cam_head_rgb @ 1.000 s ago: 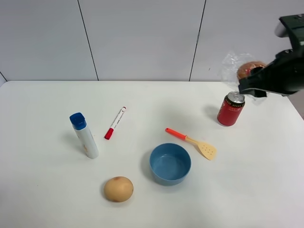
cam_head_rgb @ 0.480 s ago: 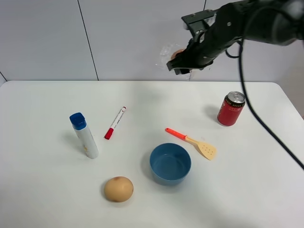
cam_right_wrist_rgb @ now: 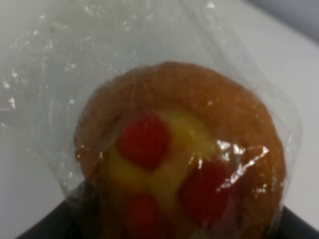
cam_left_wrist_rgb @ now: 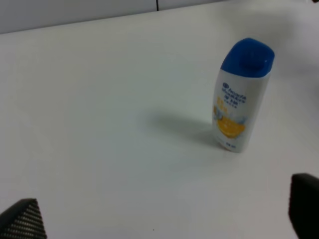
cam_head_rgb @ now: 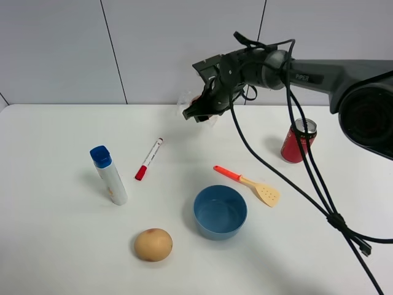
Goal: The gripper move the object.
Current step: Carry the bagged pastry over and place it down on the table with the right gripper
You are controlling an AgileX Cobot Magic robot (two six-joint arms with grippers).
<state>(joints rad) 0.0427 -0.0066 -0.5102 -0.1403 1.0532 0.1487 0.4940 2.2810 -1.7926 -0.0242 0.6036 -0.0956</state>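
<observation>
My left gripper (cam_left_wrist_rgb: 163, 214) is released, its two dark fingertips spread wide with nothing between them, facing the blue-capped white bottle (cam_left_wrist_rgb: 242, 94); that bottle stands upright well to the left of the blue bowl (cam_head_rgb: 220, 212); the red-capped marker (cam_head_rgb: 149, 158) lies behind and to the left of the bowl, apart from the bottle; the plain tan ball (cam_head_rgb: 153, 244) sits near the bowl, to its front left; my right gripper (cam_head_rgb: 196, 112) reaches across the middle and is clenched on the object (cam_right_wrist_rgb: 182, 159), the red-spotted golden pastry in crinkly clear wrap, well behind the bowl and a little to its left, by the table's (cam_head_rgb: 55, 246) back edge; the orange-handled spatula (cam_head_rgb: 247, 185) lies just behind and to the right of the bowl; the red can (cam_head_rgb: 298, 141) stands upright farther behind and to the right of the bowl.
</observation>
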